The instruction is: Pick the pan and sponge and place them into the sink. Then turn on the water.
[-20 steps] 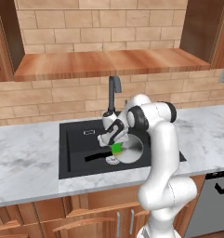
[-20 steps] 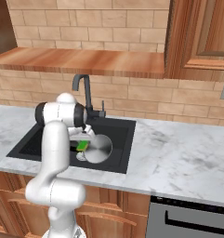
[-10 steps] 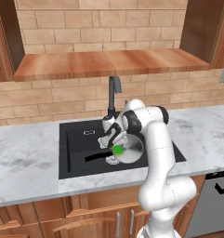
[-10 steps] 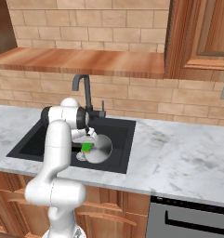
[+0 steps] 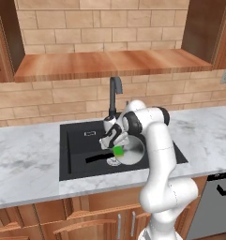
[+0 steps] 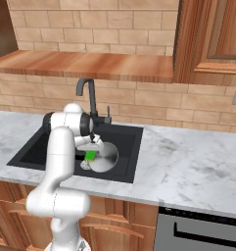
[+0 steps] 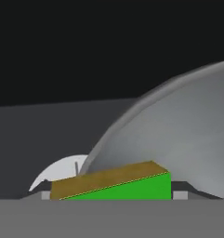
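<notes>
In the left base view, you are looking at the gripper (image 5: 115, 143) hanging low inside the sink (image 5: 72, 161), with the green sponge (image 5: 118, 151) right at its tips and the pan (image 5: 131, 151) lying just behind it, its black handle (image 5: 96, 158) pointing left across the basin floor; whether the fingers are gripping the sponge or parting from it is something you cannot tell here. In the right base view, the sponge (image 6: 91, 155) is sitting against the left edge of the pan (image 6: 104, 157), under the faucet (image 6: 88, 96), and the arm is crowding the spout, so a careless lift is risking a knock against it. In the hand view, the sponge (image 7: 114, 184) is lying tilted between the finger tips, its green face up, one end leaning toward the pan's curved wall (image 7: 178, 139) and the drain (image 7: 62, 174) showing behind it. If the fingers are letting go on that slant, the sponge is likely to tip or cling to a pad and get dragged up as you withdraw.
</notes>
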You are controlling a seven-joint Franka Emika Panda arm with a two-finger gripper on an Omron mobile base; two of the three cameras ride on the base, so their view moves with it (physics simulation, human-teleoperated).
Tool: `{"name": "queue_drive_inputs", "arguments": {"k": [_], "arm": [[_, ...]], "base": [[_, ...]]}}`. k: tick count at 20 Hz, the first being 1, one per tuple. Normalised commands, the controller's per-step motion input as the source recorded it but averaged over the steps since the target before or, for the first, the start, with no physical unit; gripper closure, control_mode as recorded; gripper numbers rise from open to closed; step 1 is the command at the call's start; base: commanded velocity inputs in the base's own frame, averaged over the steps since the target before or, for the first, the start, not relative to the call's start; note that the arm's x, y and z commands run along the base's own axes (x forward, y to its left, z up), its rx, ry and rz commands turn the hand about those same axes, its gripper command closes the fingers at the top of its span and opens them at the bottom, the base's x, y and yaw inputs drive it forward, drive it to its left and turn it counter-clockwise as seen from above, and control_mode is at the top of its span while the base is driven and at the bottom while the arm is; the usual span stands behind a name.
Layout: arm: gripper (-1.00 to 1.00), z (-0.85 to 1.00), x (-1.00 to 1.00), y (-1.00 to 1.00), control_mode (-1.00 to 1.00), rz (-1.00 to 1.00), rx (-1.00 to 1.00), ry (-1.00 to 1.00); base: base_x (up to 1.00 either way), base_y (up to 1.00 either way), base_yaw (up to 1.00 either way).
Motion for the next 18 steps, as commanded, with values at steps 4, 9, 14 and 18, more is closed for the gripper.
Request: {"name": "queue_drive_inputs", "arguments": {"k": [4, 9, 14, 18], "arm": [[-1.00, 0.08, 0.00, -0.05, -1.00, 0.00, 0.02, 0.00], [-1.00, 0.23, 0.00, -0.02, -1.00, 0.00, 0.09, 0.00], [-1.00, 0.29, -0.25, -0.05, -1.00, 0.00, 0.08, -0.03], [-1.00, 0.21, -0.39, -0.10, -1.00, 0.00, 0.01, -0.09]], "base": [[0.00, 0.00, 0.00], [0.00, 0.00, 0.00], [0.00, 0.00, 0.00], [0.00, 0.00, 0.00]]}}
